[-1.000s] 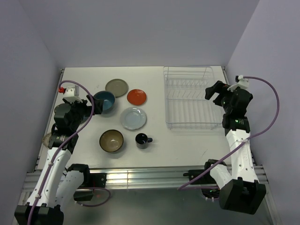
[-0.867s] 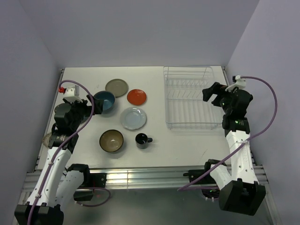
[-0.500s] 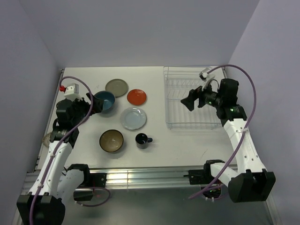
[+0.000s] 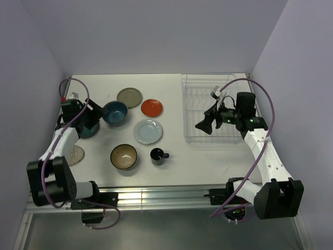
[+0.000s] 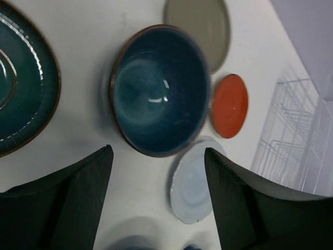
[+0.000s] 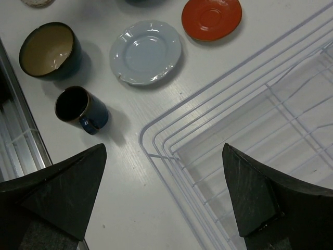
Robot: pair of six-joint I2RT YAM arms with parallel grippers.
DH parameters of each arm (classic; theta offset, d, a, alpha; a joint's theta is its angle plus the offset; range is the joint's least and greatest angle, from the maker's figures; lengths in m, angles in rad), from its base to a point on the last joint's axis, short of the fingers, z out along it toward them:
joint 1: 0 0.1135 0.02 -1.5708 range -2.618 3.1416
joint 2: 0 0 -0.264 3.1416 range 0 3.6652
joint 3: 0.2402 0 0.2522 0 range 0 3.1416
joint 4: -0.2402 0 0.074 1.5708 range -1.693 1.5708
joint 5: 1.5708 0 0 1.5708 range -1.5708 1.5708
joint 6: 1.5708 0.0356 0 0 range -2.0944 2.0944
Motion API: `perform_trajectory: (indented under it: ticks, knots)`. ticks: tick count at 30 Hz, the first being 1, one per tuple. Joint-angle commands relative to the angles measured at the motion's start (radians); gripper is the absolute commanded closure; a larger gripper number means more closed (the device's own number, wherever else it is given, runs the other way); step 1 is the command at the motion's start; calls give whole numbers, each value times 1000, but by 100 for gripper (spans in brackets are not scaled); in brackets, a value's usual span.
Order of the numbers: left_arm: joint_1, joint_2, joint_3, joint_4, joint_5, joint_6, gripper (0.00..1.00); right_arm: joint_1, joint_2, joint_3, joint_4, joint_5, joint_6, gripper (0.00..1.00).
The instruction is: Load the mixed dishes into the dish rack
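Left gripper (image 5: 156,156) spread, just short of teal-blue bowl (image 5: 158,96), bowl unmoved well left of dish rack (image 4: 200,88). Right gripper (image 6: 164,151) spread, swung from rack's right side to above its near-left corner.

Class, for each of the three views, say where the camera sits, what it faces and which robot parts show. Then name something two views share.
Top: above and behind the bases, looking down at the table; the left arm and right arm both show.
Left wrist: on the left arm, looking down at the teal bowl; its open jaws frame the bottom.
Right wrist: on the right arm, looking down at the rack corner and mug; its open jaws frame the bottom.
Shared: both wrist views show the orange plate and pale plate.
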Motion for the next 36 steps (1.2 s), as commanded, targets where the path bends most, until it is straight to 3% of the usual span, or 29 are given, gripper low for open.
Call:
perform_trajectory:
  ticks: [1,6,24,33,36]
  knots:
    - [7,109,89,-33,-3,-26,25,2,-23,-1,6,-32,-54,0]
    - [10,236,126,-34,-14,-18,29,1,-30,1,-5,-44,-68,0]
    - [9,456,241,-30,-11,5,43,-15,-22,-1,-17,-56,-77,0]
    - [10,481,249,-15,32,11,59,-16,-10,-1,-23,-64,-82,0]
    - [9,487,254,-12,53,12,70,-18,-5,-1,-26,-65,-82,0]
